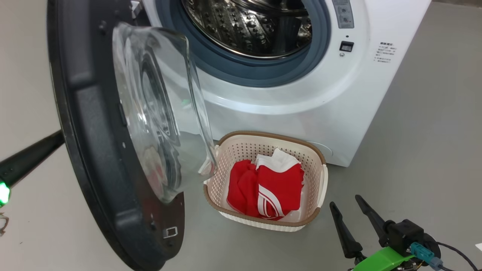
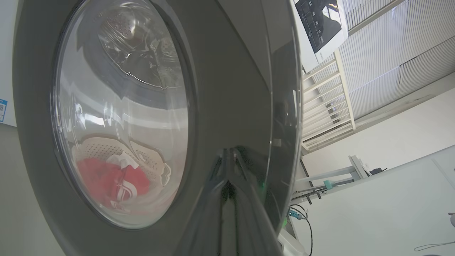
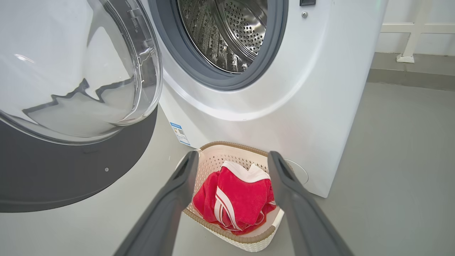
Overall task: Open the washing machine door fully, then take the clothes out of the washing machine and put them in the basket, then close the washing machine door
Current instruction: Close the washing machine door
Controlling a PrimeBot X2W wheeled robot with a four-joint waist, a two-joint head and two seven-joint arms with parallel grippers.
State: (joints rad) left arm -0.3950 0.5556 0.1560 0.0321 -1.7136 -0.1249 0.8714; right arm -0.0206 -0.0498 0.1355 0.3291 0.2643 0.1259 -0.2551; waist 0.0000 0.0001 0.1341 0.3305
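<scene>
You are looking at the last step, as I judge it: the clothes [image 1: 271, 184] are lying in the basket [image 1: 241, 150], which is standing on the floor just in front of the washing machine [image 1: 339, 113], and the part of the drum [image 1: 256, 26] you can see is showing bare steel. What is left is the washing machine door [image 1: 86, 150], which is standing swung wide out toward your left, its bulging glass facing the machine and its glossy outer face turned away. The coming move is hanging on that one relation. The door is sitting between your left gripper [image 2: 227, 163] and the machine, so a push from that gripper should be driving the door toward its frame. The left gripper is pointing its fingers, pressed together and holding nothing, at the black rim between the porthole and the door's free edge; they are looking as if they are touching it or just short, and I cannot tell which. Your right gripper [image 1: 345, 201] is hanging spread and empty, well apart from the door on the far side of the basket, so the left arm is the nearer one. In the head view the glass bulge is overlapping the basket's near corner, so you are watching that corner as the door swings.
</scene>
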